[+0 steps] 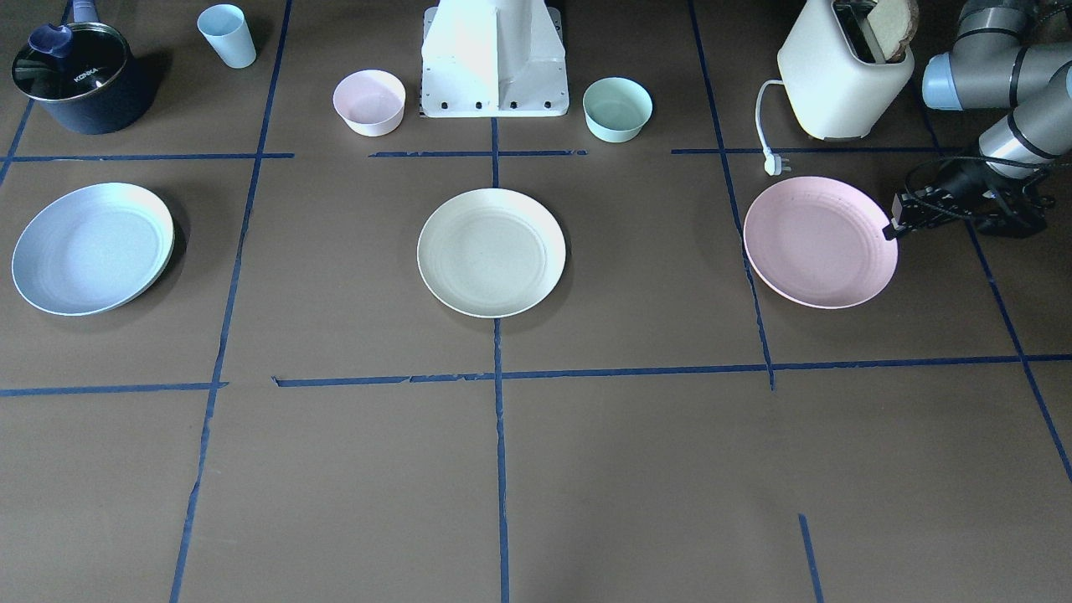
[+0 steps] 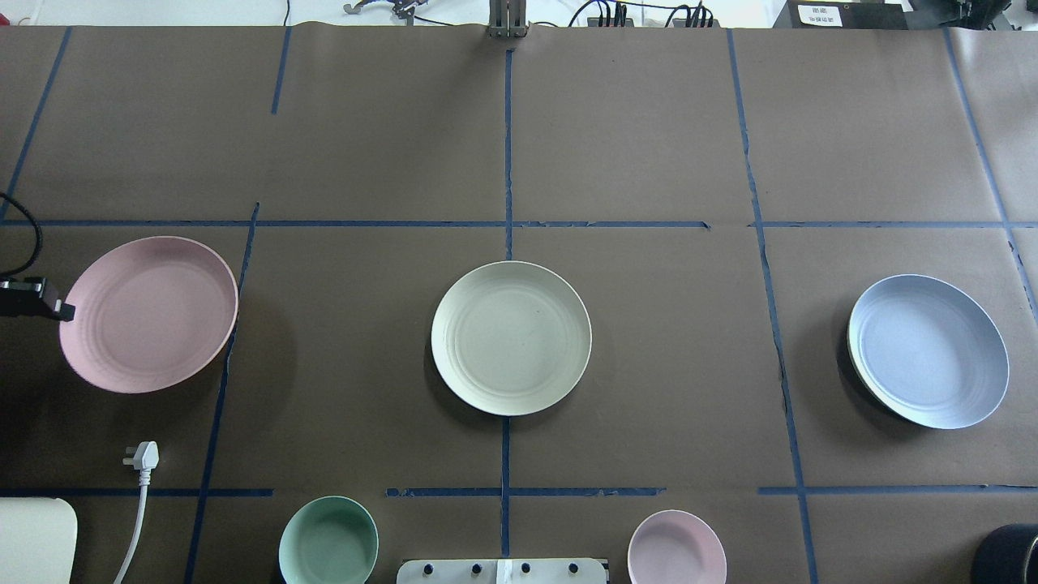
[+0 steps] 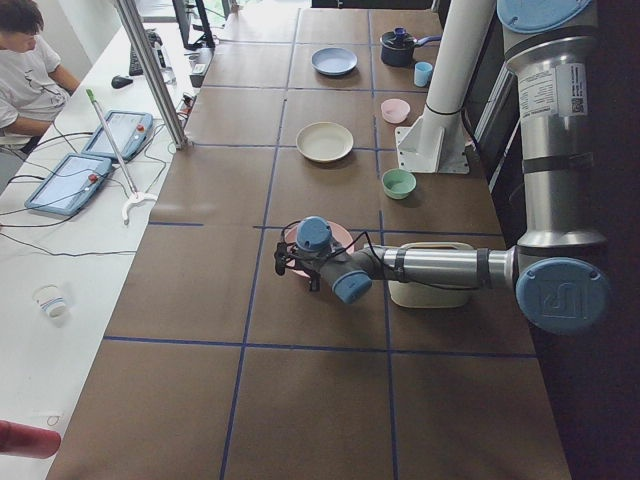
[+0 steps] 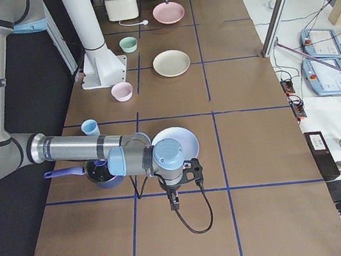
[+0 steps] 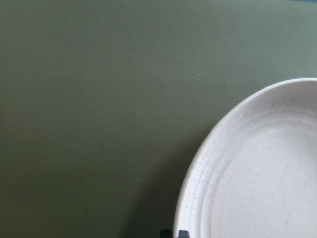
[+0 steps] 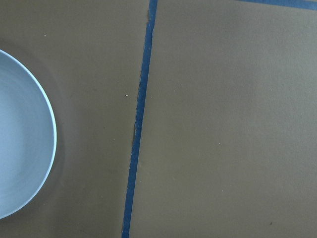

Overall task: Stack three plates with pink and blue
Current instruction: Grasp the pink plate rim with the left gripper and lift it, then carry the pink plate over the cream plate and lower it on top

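Three plates are apart in a row, two on the brown table and the pink one held just above it. The cream-beige plate (image 1: 492, 252) is in the middle, the pale pink plate (image 1: 819, 241) on my left side, the light blue plate (image 1: 90, 248) on my right side. My left gripper (image 1: 893, 228) points down at the pink plate's outer rim (image 2: 77, 312). The left wrist view shows that rim (image 5: 198, 168) with a dark fingertip (image 5: 172, 233) just beside it; the gripper is shut on the rim. My right gripper (image 4: 171, 196) shows only in the exterior right view, beside the blue plate (image 4: 176, 143); its state is unclear.
At the robot's side of the table stand a dark lidded pot (image 1: 71, 79), a light blue cup (image 1: 228, 35), a small pink bowl (image 1: 369, 102), a mint-green bowl (image 1: 617, 109), and a cream toaster (image 1: 842, 75) whose plug (image 1: 775, 164) lies near the pink plate. The robot base (image 1: 494, 63) stands between the bowls.
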### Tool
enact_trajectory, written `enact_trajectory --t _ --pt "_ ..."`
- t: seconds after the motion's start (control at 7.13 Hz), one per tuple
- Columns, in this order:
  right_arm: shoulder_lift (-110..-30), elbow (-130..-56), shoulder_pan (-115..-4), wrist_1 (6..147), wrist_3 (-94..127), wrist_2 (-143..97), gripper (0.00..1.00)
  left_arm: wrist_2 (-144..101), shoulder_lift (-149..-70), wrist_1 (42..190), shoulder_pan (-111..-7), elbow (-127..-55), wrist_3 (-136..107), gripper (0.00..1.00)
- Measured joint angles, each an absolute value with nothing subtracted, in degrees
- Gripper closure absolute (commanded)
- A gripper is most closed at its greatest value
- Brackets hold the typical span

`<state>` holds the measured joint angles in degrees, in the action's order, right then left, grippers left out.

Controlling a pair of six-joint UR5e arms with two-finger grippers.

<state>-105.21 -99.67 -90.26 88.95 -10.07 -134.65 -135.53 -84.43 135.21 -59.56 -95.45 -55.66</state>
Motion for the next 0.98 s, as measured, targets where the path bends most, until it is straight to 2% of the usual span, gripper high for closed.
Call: enact_trajectory --t 0.42,0.7,0.98 --pt "-105.20 -99.67 -90.26 88.94 -9.96 -134.75 0.00 -132.59 -94.57 123.40 -54.28 -103.23 -62.82 1.00" --pt "-105.20 -99.66 -90.27 88.94 -9.85 -134.81 0.00 -123.45 -104.43 107.71 -43.69 -109.60 -69.56 1.00" --pt "-105.18 -99.69 -90.26 88.94 -9.77 -134.88 0.00 -115.53 -113.29 103.13 -33.19 -108.61 -78.93 1.00"
